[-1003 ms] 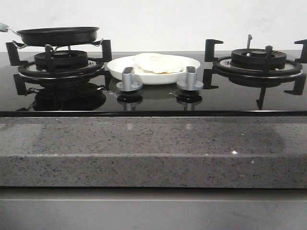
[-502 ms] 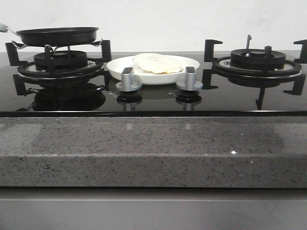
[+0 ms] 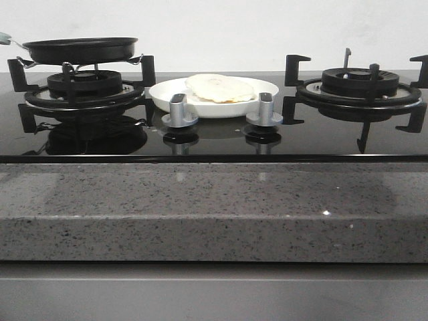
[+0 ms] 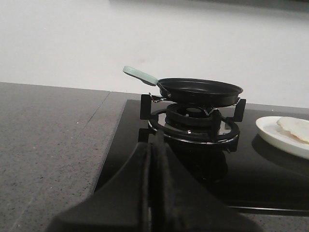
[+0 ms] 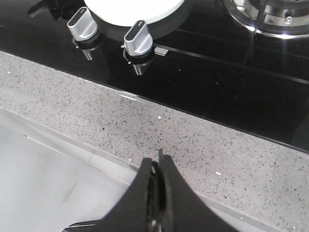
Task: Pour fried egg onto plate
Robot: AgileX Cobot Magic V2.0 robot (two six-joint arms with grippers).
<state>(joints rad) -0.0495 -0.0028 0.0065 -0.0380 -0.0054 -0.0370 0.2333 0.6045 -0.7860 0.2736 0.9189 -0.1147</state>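
Resting on the plate (image 3: 214, 97), the egg (image 3: 221, 87) lies behind the two knobs (image 3: 180, 110) in the front view. Left wrist: left end effector (image 4: 152, 159) pressed together before the pan (image 4: 200, 90). Right wrist: right end effector (image 5: 157, 181) together above the tabletop (image 5: 193, 145).

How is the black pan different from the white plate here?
The pan is black and sits raised on the left burner; the plate is white and rests low on the glass stovetop between the burners. The pan looks empty, while the plate holds the egg. The pan has a pale green handle; the plate has none. Both are round and shallow.
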